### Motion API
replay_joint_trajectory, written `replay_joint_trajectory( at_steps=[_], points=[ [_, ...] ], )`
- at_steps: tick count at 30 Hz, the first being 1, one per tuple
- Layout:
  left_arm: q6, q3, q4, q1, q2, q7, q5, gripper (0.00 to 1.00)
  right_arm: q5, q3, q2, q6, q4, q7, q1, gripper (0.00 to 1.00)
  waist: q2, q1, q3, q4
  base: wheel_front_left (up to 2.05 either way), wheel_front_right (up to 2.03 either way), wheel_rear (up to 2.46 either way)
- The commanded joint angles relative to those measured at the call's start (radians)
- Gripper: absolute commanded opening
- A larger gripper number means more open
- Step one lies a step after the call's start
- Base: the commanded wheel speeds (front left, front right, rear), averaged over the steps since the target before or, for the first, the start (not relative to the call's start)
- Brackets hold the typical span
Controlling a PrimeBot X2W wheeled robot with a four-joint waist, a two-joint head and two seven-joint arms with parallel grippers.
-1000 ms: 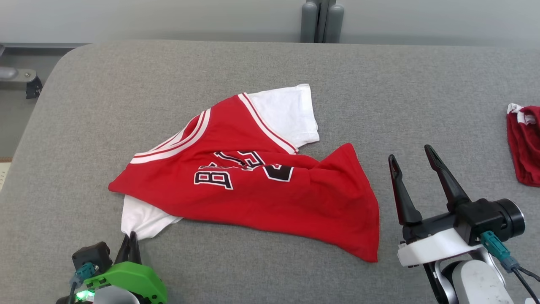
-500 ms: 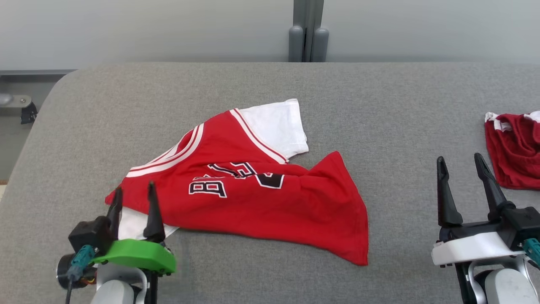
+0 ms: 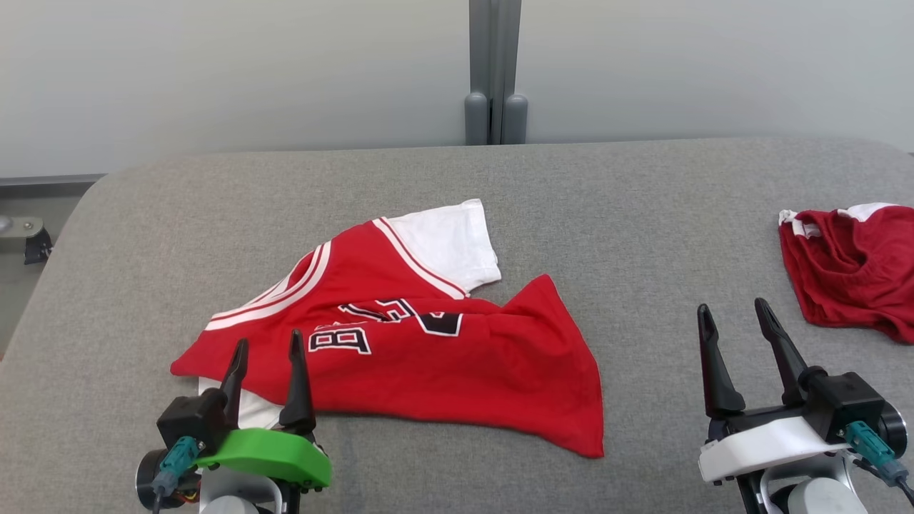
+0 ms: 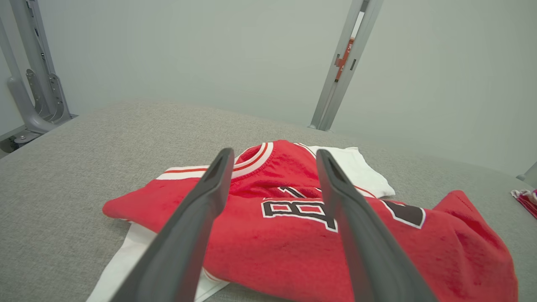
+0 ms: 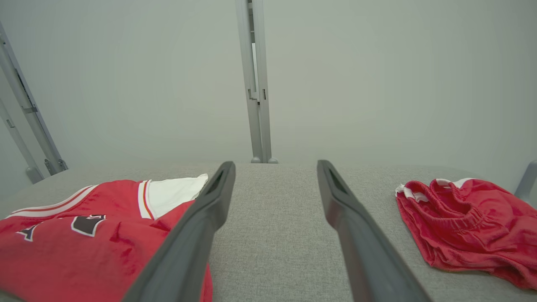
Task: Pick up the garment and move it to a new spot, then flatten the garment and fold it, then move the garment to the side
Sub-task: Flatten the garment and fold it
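Since a second ago your left gripper (image 3: pixel 269 339) has let go of the white sleeve (image 3: pixel 251 410) it was pinching and come up off the cloth. Now its two dark fingers stand spread apart with nothing between them, hovering over the near left corner of the garment (image 3: pixel 443 357). Heads up, the head camera has tilted up too, so the whole picture shifting isn't the shirt moving. The garment lies crumpled and partly folded over itself on the grey padded table (image 3: pixel 643 200), a bit left of centre. It's print side up, with the black lettering creased and partly lost in a fold. Its far sleeve (image 3: pixel 450 243) pokes out flat at the back, and the white sleeve peeks out from under the near left edge. Your right gripper (image 3: pixel 732 307) is wide open as well, holding nothing, over bare table to the right of the garment's hem. The darker red garment (image 3: pixel 850 271) sits bunched near the right edge, well apart from the shirt
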Motion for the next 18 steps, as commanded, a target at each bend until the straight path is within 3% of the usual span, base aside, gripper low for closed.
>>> replay_joint_trajectory(
  at_steps=[1,18],
  points=[
    [-0.004,0.006,-0.004,0.015,-0.004,-0.003,0.016,1.0,0.007,0.004,-0.002,-0.001,0.007,-0.002,0.002,1.0,-0.0001,0.0,-0.01,-0.005,0.0,0.0,0.0],
    [-0.009,0.025,0.015,0.042,-0.015,-0.003,0.059,1.0,0.025,0.023,-0.001,-0.001,0.042,-0.003,0.011,1.0,-0.0001,0.0,-0.02,-0.006,0.0,0.0,0.0]
  ],
)
